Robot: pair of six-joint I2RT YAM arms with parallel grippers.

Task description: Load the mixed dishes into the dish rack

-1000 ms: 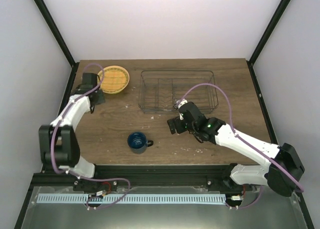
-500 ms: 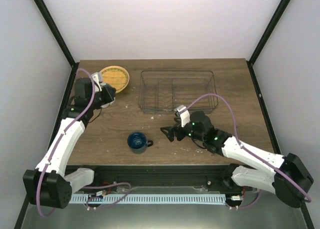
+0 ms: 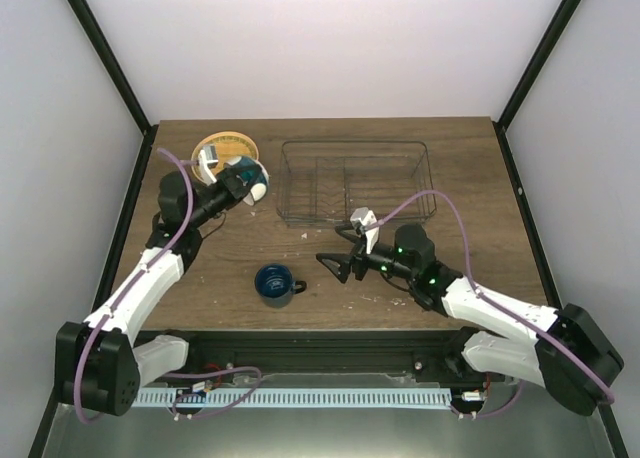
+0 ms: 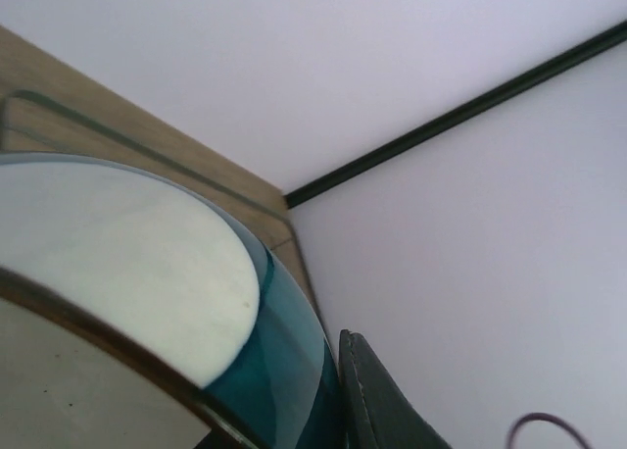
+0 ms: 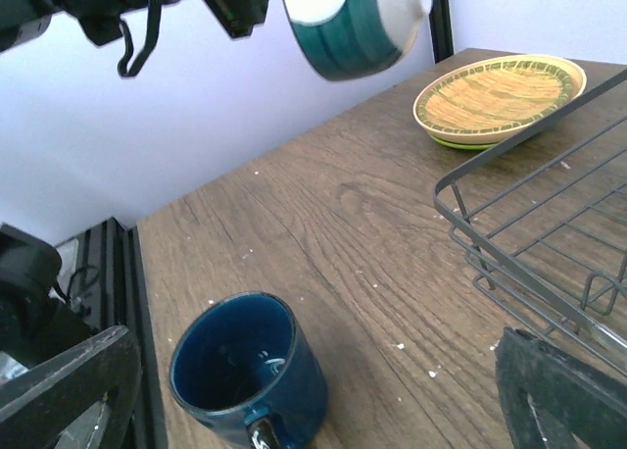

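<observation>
Our left gripper [image 3: 243, 178] is clamped tight on the small blue-and-white cup [image 3: 257, 186], pinching its wall at the rim, and holds it in the air just off the left end of the dish rack [image 3: 355, 144]. In the left wrist view, one dark finger [image 4: 377, 410] lies against the cup's teal outside. The cup hangs tilted, its mouth turned back toward the wrist and its white base pointing roughly at the rack.

Beyond the cup, further left of the rack and toward the rack's far corner, we see the round yellow-orange plate [image 3: 222, 146] lying flat. The thin rim of the yellow-green plate [image 5: 456, 142] shows beneath it.

Near-left of the rack, well apart from its near wall, the dark blue mug [image 3: 275, 283] stands upright and mouth up, with its handle pointing right. We see nothing loaded in the rack.

Near the rack's near wall, our right gripper [image 3: 335, 266] hovers with its jaws spread wide and empty, aimed left at the mug.

We judge the coming move to turn on one relation: the rack lies directly right of the held cup, and the left arm has only the rack's left wall to clear. The cup's axis is tipped, so we think it needs turning before it drops between the upright wires. The mug's handle faces the right arm, and that arm is the nearer one to it.
</observation>
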